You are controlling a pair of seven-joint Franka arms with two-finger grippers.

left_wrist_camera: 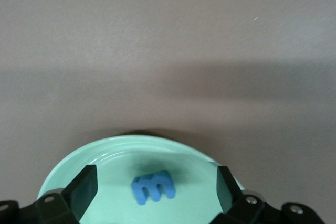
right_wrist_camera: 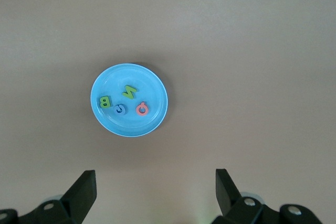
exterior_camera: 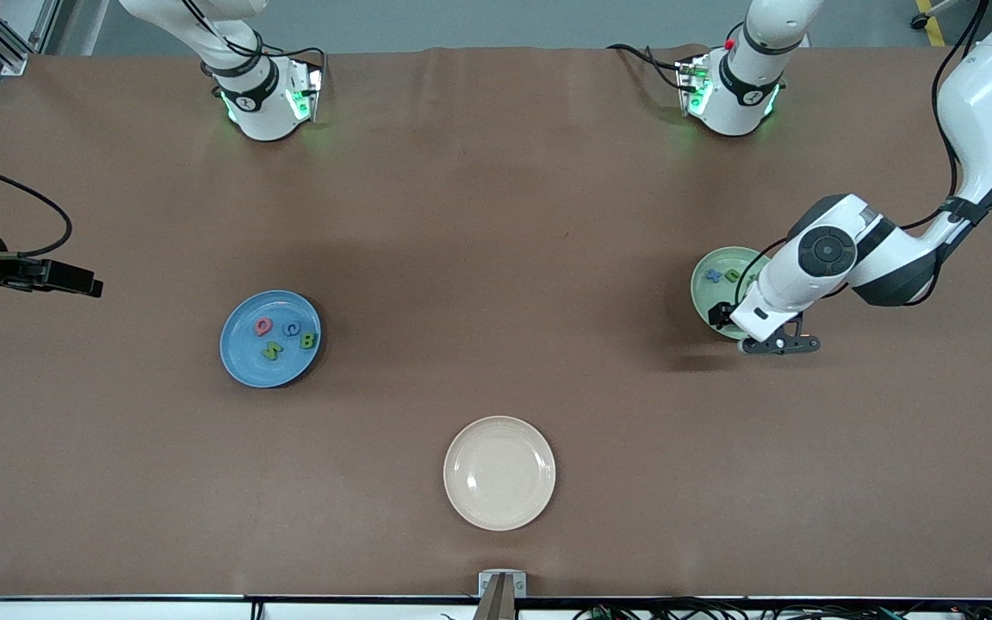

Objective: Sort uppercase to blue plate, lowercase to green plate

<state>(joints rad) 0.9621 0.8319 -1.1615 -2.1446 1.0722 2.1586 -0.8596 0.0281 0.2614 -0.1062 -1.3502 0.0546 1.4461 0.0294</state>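
Note:
The green plate [exterior_camera: 706, 301] lies toward the left arm's end of the table, partly hidden by that arm. A blue x [exterior_camera: 713, 275] and a green letter [exterior_camera: 732, 275] lie on it. My left gripper [exterior_camera: 777, 344] hovers over the plate's nearer edge. In the left wrist view it [left_wrist_camera: 156, 176] stands open above the green plate [left_wrist_camera: 113, 163], and a blue m [left_wrist_camera: 153, 187] lies free on the plate between its fingers. The blue plate [exterior_camera: 242, 355] holds a red Q [exterior_camera: 263, 326], blue G [exterior_camera: 291, 328], green B [exterior_camera: 308, 341] and green N [exterior_camera: 271, 350]. My right gripper [exterior_camera: 57, 277] waits open, high at the right arm's end of the table.
A cream plate [exterior_camera: 499, 472] with nothing on it sits near the table's front edge, midway between the two coloured plates. The right wrist view looks down on the blue plate [right_wrist_camera: 152, 85] from above, past the open right gripper [right_wrist_camera: 156, 176].

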